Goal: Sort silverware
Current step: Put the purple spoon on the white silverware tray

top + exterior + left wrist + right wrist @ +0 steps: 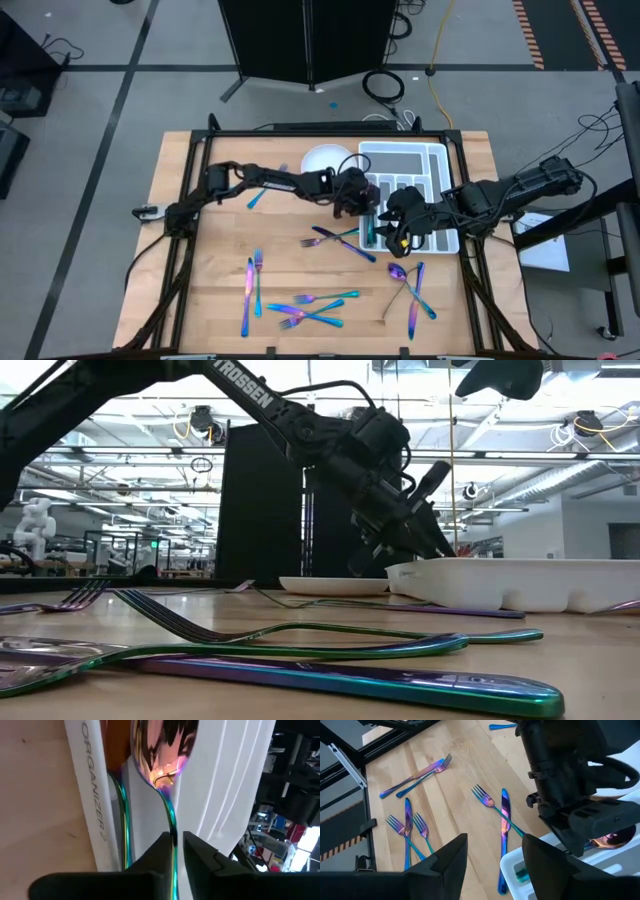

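The white cutlery tray (pixel 432 160) lies at the table's far right, next to the round white plate (pixel 320 158). My left gripper (pixel 362 205) reaches over the tray's left compartment, shut on an iridescent spoon (pixel 160 750) with a pink bowl. A teal piece (pixel 123 815) lies in that compartment. My right gripper (pixel 396 232) is open and empty over the tray's near left corner, its fingers (pixel 451 857) above the tray. Several forks, knives and spoons (pixel 305 305) lie flat on the table. My left gripper pinches the spoon's slim handle (pixel 173 827) between its two fingers. The handle runs straight on from the fingers, with the bowl (pixel 609 840) ahead of them. The fingers slant down from the table's left. The bowl is over the tray's compartment; whether it rests there, I cannot tell.
A fork and knife (pixel 338 240) lie just left of the tray, near both grippers. Two forks and a knife (pixel 252 280) lie at the near left, and spoons with a knife (pixel 410 285) at the near right. One piece (pixel 257 196) lies under the left arm.
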